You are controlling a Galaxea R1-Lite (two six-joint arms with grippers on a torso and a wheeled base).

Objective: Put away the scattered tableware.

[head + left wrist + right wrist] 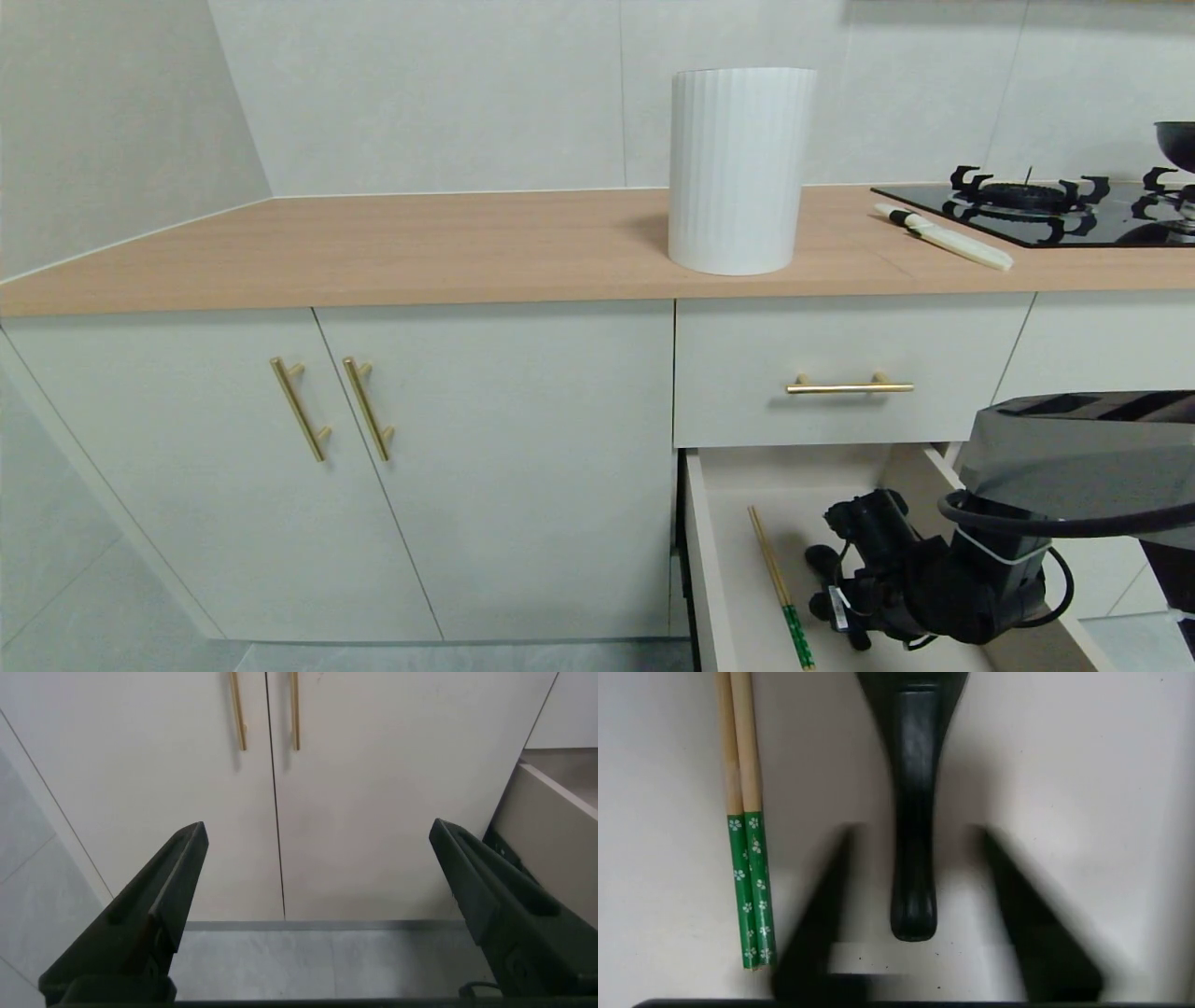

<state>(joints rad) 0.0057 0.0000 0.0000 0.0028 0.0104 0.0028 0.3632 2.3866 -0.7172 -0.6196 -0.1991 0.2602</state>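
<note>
A pair of wooden chopsticks (780,588) with green flowered ends lies on the floor of the open lower drawer (709,560). My right gripper (845,583) is down inside that drawer, beside the chopsticks (743,821). In the right wrist view a black spoon (913,812) lies flat on the drawer floor, its handle between the fingers of the right gripper (913,845), which stand open and clear of it. A white utensil with a black band (943,236) lies on the wooden counter near the hob. My left gripper (318,835) is open and holds nothing, facing the cupboard doors (374,793).
A tall white ribbed container (738,168) stands on the counter (420,247). A black gas hob (1036,210) with a dark pot (1178,140) is at the far right. Above the open drawer is a closed one with a brass handle (850,385). Two cupboard doors (373,467) are shut.
</note>
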